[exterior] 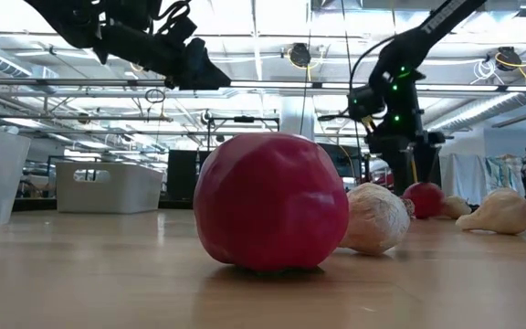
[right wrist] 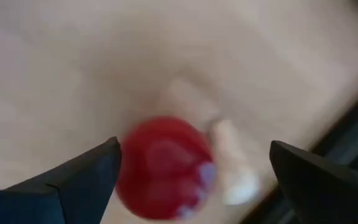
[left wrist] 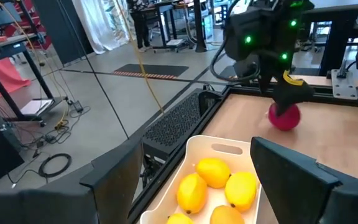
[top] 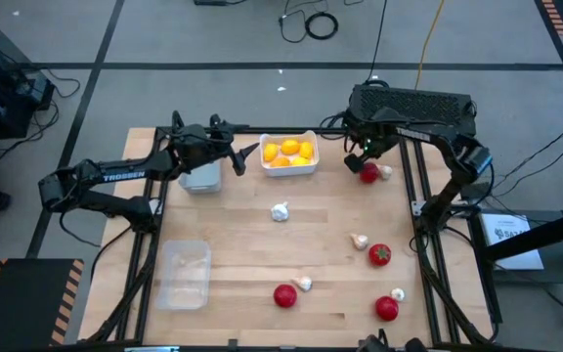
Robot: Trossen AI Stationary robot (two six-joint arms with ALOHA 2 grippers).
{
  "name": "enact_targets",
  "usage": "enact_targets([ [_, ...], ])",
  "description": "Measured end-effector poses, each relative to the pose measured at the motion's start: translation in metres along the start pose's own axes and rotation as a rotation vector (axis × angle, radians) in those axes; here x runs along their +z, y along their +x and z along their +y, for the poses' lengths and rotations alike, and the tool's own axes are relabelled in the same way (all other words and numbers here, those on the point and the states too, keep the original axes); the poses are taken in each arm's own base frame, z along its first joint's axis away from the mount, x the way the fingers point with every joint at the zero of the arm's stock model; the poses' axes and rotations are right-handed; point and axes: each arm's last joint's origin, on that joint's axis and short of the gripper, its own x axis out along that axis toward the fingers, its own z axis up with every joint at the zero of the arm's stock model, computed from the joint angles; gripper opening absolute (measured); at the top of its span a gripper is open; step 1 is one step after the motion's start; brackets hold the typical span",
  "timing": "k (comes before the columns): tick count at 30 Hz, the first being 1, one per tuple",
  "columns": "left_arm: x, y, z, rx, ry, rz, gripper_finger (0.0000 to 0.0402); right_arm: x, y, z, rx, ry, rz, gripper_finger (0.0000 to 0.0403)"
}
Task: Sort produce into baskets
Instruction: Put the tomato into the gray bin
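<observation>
Right gripper [right wrist: 191, 163] hangs wide open, empty, over a round red tomato [top: 368, 173] beside the white rectangular basket [top: 312, 168] holding yellow lemons [top: 288, 153]; tomatoes and garlic remain unsorted.

Produce and baskets on the table, counted by kind

Four red tomatoes [top: 369, 173] [top: 379, 254] [top: 284, 295] [top: 387, 308]; five white garlic bulbs [top: 280, 211] [top: 385, 172] [top: 359, 241] [top: 303, 284] [top: 398, 293]; at least five yellow lemons [top: 289, 153] in one tray; three baskets: grey [top: 202, 177], white [top: 309, 166], clear [top: 185, 274]
</observation>
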Motion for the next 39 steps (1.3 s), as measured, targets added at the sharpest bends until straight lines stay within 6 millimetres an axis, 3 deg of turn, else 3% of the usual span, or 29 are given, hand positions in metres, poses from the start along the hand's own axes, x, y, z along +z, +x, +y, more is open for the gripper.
enact_targets([
  [15,-0.001,0.000,0.000,-0.002,0.004,0.011,0.0306,-0.004,0.010,0.005,0.005,0.114,0.116,0.0393],
  [31,-0.005,0.000,-0.001,-0.007,0.006,0.046,0.0306,-0.017,0.006,0.031,-0.081,0.119,0.129,0.0393],
  [39,-0.006,0.000,-0.001,-0.008,0.004,0.054,0.0305,-0.030,0.037,0.031,-0.082,0.089,0.135,0.0393],
])
